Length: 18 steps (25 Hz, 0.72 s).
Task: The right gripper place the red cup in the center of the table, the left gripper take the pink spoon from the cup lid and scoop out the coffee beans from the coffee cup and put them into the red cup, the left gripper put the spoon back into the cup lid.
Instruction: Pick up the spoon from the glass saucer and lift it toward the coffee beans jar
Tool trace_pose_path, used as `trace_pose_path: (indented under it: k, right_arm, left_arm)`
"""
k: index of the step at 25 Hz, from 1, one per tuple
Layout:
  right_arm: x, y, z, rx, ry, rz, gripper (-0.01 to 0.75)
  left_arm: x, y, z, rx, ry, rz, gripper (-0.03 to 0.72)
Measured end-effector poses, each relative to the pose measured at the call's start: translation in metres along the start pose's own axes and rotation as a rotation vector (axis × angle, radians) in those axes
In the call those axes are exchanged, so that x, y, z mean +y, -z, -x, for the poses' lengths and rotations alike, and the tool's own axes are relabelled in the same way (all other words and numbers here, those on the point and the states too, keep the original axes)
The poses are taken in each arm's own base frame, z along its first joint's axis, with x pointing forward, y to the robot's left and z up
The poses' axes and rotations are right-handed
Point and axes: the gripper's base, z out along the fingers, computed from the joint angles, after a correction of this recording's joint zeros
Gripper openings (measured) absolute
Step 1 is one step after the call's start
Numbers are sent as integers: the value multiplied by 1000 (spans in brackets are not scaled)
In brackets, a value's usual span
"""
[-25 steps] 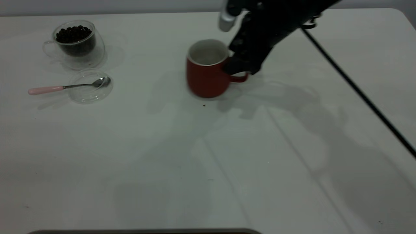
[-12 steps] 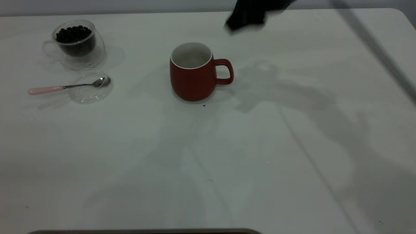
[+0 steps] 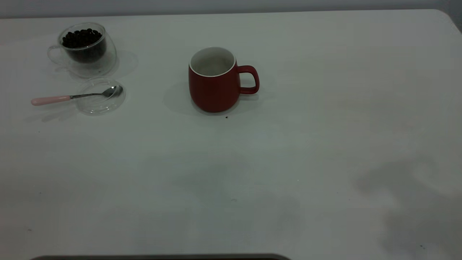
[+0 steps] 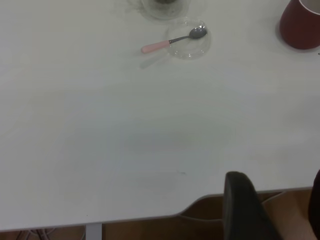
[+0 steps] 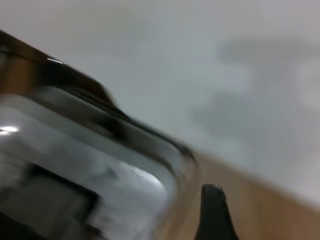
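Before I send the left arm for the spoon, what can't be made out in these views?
- Left pincer: left wrist view, cut by the frame edge; opening unclear.
- Right pincer: right wrist view, motion-blurred; only one fingertip shows.
- Coffee cup: left wrist view, cropped at the edge.
- Red cup: exterior view, its bottom is hidden by its wall.

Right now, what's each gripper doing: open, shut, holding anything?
Left gripper: open, holding nothing, back off the table edge.
Right gripper: only one finger shows; open, holding nothing.
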Motion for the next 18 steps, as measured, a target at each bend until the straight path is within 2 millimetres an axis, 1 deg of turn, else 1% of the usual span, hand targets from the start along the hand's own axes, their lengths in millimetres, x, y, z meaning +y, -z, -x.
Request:
trace_pose_path:
  k: [2,5,7,9,11,14,16,18]
  right_arm:
    - [-8,8,-37,-2,-91,-84,560]
    - [-16,21,-86,-103,-204,-164,560]
    - [-12,34,-114,-235,-229,-218,560]
    - [-5,44,-136,-390,-235,-258,559]
    - [5,55,-156,-589,-241,-289,559]
    - [15,67,-183,-824,-243,-326,559]
    - [17,68,-191,-861,-254,-324,559]
    - [17,61,-192,-810,-263,-303,557]
  left_arm:
    - [0,0,0,0,0,0,380]
    - [0,0,0,0,0,0,380]
    - [0,0,0,0,0,0,380]
    - [0,0,0,0,0,0,380]
    - [0,0,0,0,0,0,380]
    - [0,0,0,0,0,0,380]
    - [0,0,0,0,0,0,380]
    - [0,0,0,0,0,0,380]
